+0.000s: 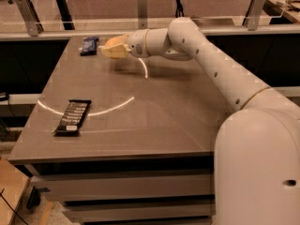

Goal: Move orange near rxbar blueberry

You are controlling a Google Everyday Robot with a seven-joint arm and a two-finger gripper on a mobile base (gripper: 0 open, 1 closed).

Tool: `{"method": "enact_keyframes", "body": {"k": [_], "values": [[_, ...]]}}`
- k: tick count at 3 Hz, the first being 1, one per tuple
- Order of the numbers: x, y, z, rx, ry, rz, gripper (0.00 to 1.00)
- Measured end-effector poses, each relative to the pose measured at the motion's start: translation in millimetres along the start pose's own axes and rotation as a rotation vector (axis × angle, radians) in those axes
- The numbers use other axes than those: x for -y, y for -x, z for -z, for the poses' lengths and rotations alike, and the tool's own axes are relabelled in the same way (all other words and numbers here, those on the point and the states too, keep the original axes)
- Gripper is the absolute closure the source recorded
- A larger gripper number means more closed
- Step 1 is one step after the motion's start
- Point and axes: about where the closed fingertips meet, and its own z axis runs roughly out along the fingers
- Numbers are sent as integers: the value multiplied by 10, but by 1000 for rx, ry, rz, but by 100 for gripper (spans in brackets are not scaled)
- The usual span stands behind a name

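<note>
At the far end of the worktop (154, 111), the gripper (109, 49) is closed around the orange (115, 41). The rxbar blueberry (89, 45) lies flat just beside them.

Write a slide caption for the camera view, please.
Tool grips the orange over the far side of the table, beside the rxbar blueberry.

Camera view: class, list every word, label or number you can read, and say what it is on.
White lettering on the black bar wrapper: too blurred to read.
Print on the rxbar blueberry: too small to read.
The hand, gripping the orange just right of that bar near the table's far edge: no text visible.
</note>
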Motion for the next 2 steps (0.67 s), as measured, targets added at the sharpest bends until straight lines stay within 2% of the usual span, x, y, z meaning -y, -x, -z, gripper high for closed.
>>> {"method": "enact_keyframes", "body": {"k": [2], "values": [[300,-186,-312,-28,-29,-20,100]]}}
